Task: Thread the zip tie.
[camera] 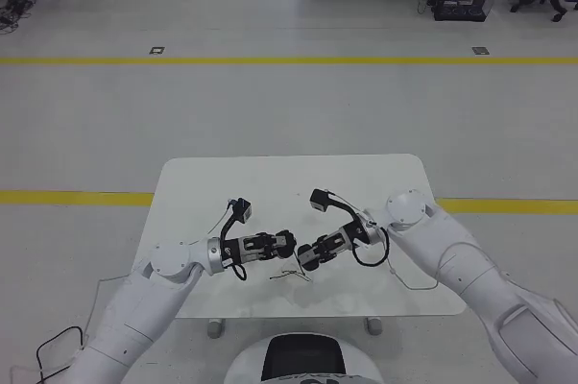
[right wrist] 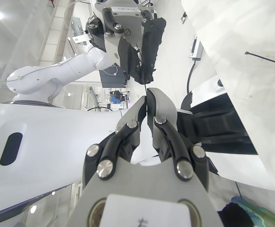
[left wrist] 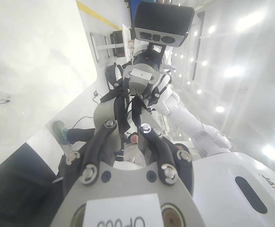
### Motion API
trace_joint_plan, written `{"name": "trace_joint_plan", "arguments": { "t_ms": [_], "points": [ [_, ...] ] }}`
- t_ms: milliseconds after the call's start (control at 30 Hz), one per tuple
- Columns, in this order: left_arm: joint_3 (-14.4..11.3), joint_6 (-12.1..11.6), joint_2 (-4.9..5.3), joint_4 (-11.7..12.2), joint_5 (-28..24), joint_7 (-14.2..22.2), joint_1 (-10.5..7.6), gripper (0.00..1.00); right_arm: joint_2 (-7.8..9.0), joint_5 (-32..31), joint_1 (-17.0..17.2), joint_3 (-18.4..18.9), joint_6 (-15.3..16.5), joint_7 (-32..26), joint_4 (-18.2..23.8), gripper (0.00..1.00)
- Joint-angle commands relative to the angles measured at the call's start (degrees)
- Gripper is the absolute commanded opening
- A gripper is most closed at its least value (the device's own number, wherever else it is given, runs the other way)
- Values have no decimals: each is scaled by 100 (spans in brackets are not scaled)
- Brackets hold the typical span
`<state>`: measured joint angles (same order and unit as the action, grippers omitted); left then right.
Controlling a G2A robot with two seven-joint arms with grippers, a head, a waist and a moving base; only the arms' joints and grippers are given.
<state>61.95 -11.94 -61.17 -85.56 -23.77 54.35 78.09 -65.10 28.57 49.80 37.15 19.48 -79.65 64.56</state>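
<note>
Black zip tie [right wrist: 146,88] pinched by left pincer [right wrist: 144,80] and right pincer [right wrist: 147,96]; apparently one spare [right wrist: 265,58].

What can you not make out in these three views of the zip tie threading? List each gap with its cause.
1. Right wrist view: the zip tie has both ends hidden inside the left gripper and right gripper; threading unclear.
2. Top view: the tie is too thin to trace.
3. Left wrist view: the left gripper's own fingers cover it.
4. Right wrist view: the spare tie is cut off by the edge.
</note>
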Motion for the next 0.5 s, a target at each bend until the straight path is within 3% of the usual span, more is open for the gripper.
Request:
{"name": "trace_joint_plan", "arguments": {
  "t_ms": [0,133,167,200,467],
  "points": [
    [-5,-2,6,4,-5,-5,-4,2,-4,-9,7,8,0,1,3,0],
    [-14,-9,19,15,-9,-23,-8,0,-10,-14,17,26,-6,1,-11,0],
    [-15,-5,23,27,-12,-45,-5,0,-11,-11,20,39,-29,7,-23,33],
    [-13,2,25,37,-20,-77,-1,0,-12,-11,22,48,-54,12,-26,99],
    [100,115,66,74,70,-442,24,0,81,-342,99,301,-90,216,192,100]
  ]
}}
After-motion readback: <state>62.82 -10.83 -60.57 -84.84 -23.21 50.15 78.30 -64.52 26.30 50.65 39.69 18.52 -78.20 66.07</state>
